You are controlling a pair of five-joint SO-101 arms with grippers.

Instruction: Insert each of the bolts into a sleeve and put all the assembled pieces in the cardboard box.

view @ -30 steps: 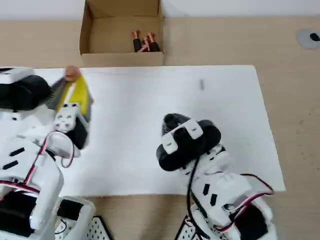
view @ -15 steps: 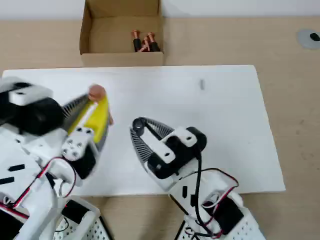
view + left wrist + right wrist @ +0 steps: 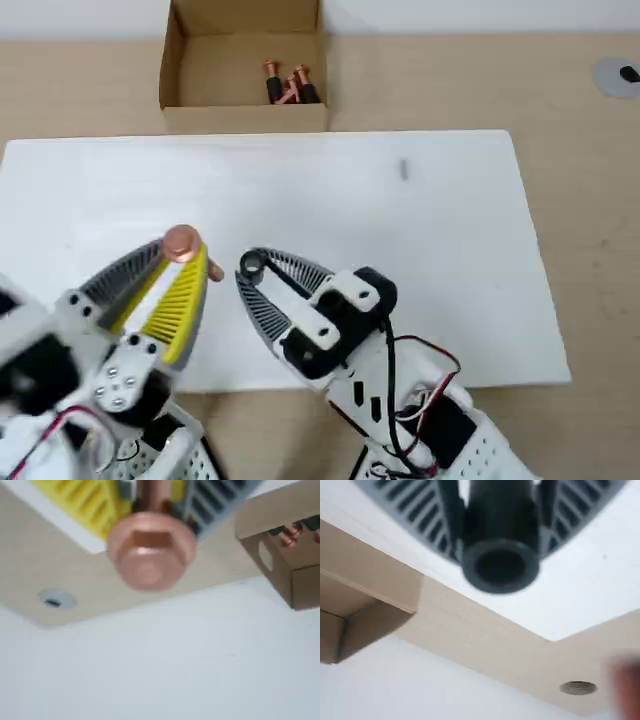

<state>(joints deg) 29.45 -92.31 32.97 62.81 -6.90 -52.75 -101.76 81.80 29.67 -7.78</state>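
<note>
- In the lower left of the high view, the left gripper (image 3: pixel 186 252) is clamped on a copper bolt (image 3: pixel 183 242). The bolt's flanged head stands clear of the yellow and grey fingertips.
- Just to its right, the right gripper (image 3: pixel 252 270) is closed around a black sleeve (image 3: pixel 251 263). The right wrist view shows the sleeve's open bore (image 3: pixel 500 566) facing outward.
- A second ago the bolt was held up near the upper left corner of the white mat (image 3: pixel 420 260), and the right arm was folded over the mat's middle with its fingers tucked out of sight.
- Since then both arms have swung toward the lower centre-left of the frame, and the gap between bolt and sleeve has narrowed with each picture.
- The two parts are now near each other but still apart. Neither one rests on the mat.
- I judge this to be the lining-up stage before insertion, with both parts picked up and the join itself not yet made.
- The next move probably calls for turning the bolt's shank toward the bore. From these views I cannot tell how well the two axes agree.
- The cardboard box (image 3: pixel 175 60) sits in the upper centre-left of the frame, beyond the mat on the wooden table (image 3: pixel 580 160).
- A small cluster of assembled pieces (image 3: pixel 288 85) already lies in the box's right-hand part, so some of the task appears to be finished.
</note>
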